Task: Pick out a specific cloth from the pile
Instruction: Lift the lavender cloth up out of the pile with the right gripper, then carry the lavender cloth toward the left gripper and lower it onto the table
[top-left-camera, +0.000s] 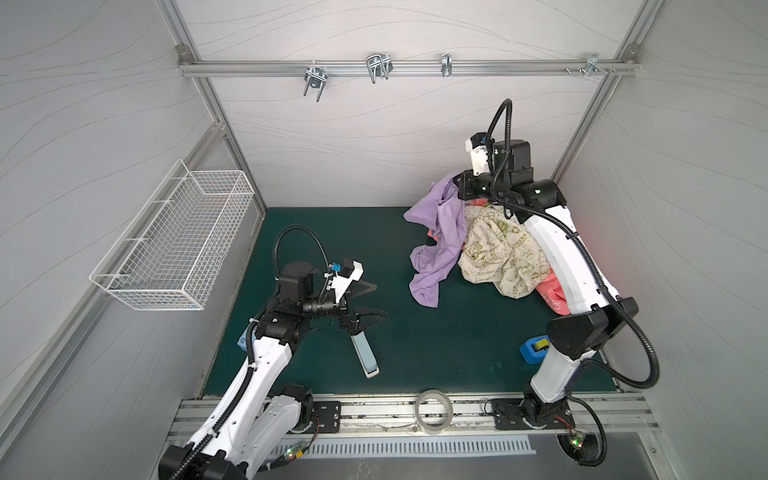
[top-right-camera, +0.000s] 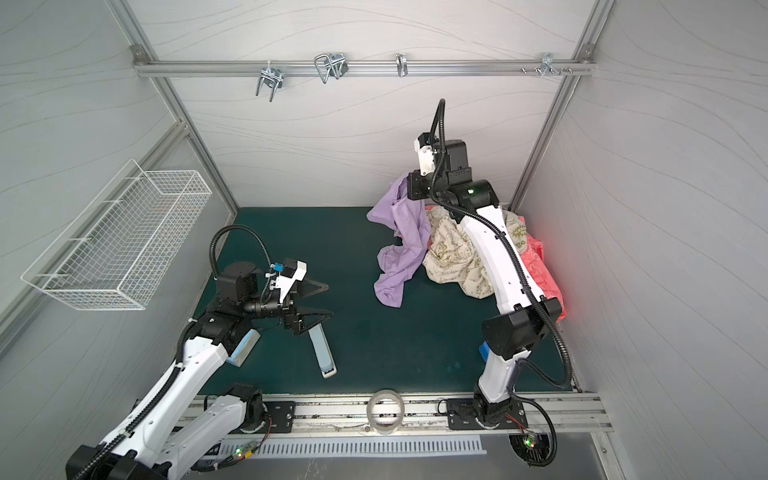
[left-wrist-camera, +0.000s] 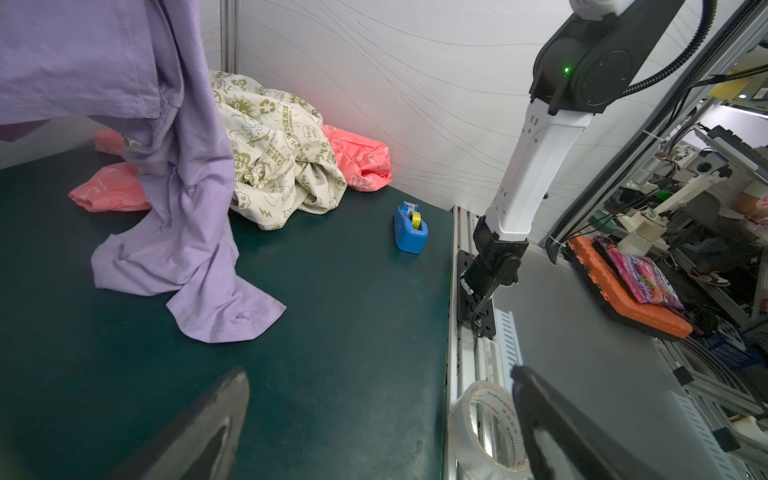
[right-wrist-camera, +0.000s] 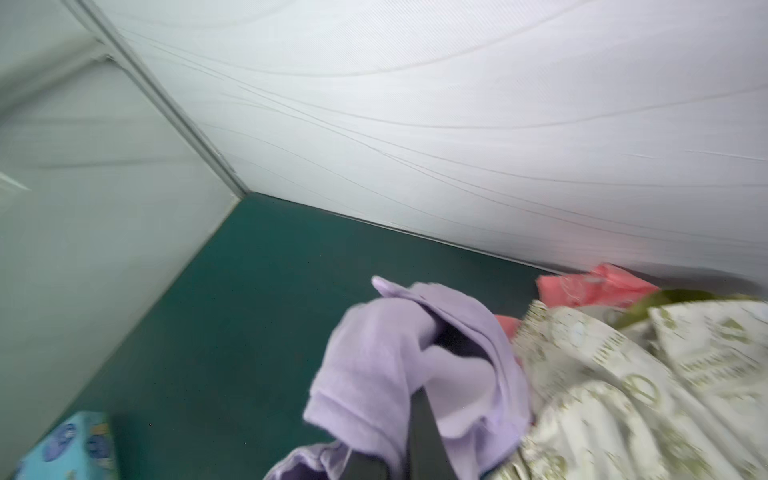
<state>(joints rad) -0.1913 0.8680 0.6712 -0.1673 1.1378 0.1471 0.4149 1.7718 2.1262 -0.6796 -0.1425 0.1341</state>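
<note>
The cloth (top-left-camera: 436, 237) (top-right-camera: 401, 245) is plain lilac. Its top corner is lifted off the green mat (top-left-camera: 415, 340) while its lower folds trail on the mat (left-wrist-camera: 187, 249). My right gripper (top-left-camera: 457, 187) (top-right-camera: 409, 187) (right-wrist-camera: 417, 399) is shut on that raised corner, its dark fingers (right-wrist-camera: 422, 432) wrapped in lilac fabric. Beside it lies the pile (top-left-camera: 503, 257) (top-right-camera: 453, 257): a cream cloth with olive prints (left-wrist-camera: 274, 149) over a coral-pink cloth (top-left-camera: 552, 297) (left-wrist-camera: 361, 158). My left gripper (top-left-camera: 380, 299) (top-right-camera: 329, 299) (left-wrist-camera: 378, 374) hovers open and empty at the mat's left.
A white wire basket (top-left-camera: 174, 245) hangs on the left wall. A pale blue stapler-like tool (top-left-camera: 365, 353) lies under the left gripper. A clear tape roll (top-left-camera: 434, 411) sits on the front rail, a blue tape dispenser (top-left-camera: 534, 349) by the right arm, and a blue tissue pack (right-wrist-camera: 70, 444) at the left edge.
</note>
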